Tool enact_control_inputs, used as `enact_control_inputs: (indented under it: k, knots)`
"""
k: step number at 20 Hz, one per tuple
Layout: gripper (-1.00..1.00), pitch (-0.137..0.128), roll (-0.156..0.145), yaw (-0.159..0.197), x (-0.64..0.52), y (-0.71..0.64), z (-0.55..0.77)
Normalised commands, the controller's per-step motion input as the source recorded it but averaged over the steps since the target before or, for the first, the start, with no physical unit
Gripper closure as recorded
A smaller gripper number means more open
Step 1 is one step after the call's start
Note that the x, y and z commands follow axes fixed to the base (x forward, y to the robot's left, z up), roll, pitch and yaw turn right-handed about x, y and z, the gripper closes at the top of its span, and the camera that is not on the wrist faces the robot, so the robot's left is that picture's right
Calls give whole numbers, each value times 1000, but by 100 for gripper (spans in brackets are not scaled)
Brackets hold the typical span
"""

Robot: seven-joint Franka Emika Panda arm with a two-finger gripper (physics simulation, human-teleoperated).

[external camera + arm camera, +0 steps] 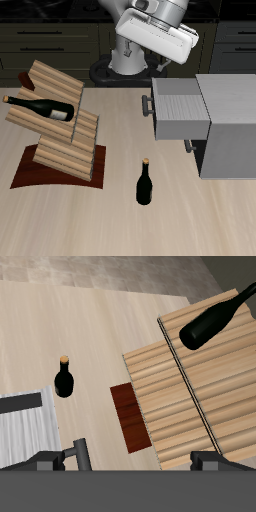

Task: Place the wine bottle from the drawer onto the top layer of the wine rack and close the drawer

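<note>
Near-black wine bottle point(40, 107) lies on top tier of wine rack point(62, 130), long axis 10-to-4 o'clock. Drawer point(180, 108) open; handle point(146, 105) faces 9 o'clock, at 6 o'clock from gripper point(134, 459). Fingers spread, empty. Twin bottle point(144, 183) upright on table.

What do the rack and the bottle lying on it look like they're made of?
The rack looks like pale, unpainted wood: visible slats with grain lines, on a dark reddish-brown base board. The bottle seems dark, near-black glass, smooth with a faint sheen, though a render leaves that open.
</note>
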Motion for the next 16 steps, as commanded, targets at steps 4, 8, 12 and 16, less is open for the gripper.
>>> enact_control_inputs:
  k: [4,8,12,16]
  knots:
    - [-100,23,-9,92,-77,42,-91]
    - [-100,34,-6,130,-61,-99,-25]
    - [-100,52,2,107,-37,-77,10]
    - [-100,36,-17,96,-98,-172,65]
